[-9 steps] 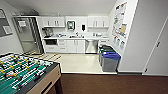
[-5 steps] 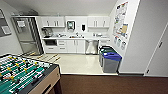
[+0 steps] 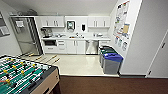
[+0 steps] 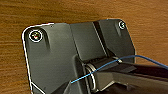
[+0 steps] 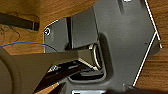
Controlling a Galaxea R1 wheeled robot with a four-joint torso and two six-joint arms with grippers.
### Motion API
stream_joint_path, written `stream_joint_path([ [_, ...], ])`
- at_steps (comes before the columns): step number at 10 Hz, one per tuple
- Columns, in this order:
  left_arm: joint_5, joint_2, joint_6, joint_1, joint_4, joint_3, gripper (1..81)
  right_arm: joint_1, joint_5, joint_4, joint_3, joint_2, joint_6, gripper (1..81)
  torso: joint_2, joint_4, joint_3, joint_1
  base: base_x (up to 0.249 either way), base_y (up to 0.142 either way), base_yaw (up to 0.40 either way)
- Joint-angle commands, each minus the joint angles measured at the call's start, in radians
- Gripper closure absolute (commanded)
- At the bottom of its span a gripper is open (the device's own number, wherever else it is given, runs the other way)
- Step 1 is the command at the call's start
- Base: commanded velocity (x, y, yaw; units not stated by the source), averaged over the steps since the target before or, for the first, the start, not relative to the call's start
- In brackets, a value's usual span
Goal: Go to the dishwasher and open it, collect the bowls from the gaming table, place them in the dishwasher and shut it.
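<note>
Dishwasher point(image 3: 91, 47) shut under far worktop point(image 3: 75, 38), bins point(image 3: 111, 61) to its right; both wrists over wood floor point(image 4: 75, 12), hand states indeterminate.

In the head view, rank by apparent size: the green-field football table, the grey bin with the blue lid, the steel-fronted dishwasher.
1. Green-field football table, though nearness to the camera inflates it.
2. Grey bin with blue lid.
3. Steel-fronted dishwasher, farthest away, so its rank is unsure.

Both wrists low, plates facing down.
</note>
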Motion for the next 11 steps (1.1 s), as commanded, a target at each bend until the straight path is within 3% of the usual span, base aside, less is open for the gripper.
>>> stream_joint_path([
  [1, 0.058, -0.014, 0.009, -0.049, 0.010, 0.014, 1.0, 0.038, -0.053, -0.008, 0.010, -0.011, 0.000, 1.0, 0.000, 0.000, 0.000, 0.000, 0.126, 0.000, 0.000],
  [7, 0.058, -0.014, 0.009, -0.047, 0.010, 0.014, 1.0, 0.044, -0.053, -0.009, 0.009, -0.014, -0.002, 1.0, 0.000, 0.000, 0.000, 0.001, 0.124, 0.000, 0.000],
  [11, 0.058, -0.015, 0.009, -0.047, 0.008, 0.016, 1.0, 0.046, -0.053, -0.011, 0.009, -0.014, -0.002, 1.0, 0.000, 0.000, 0.000, 0.001, 0.101, -0.073, 0.000],
])
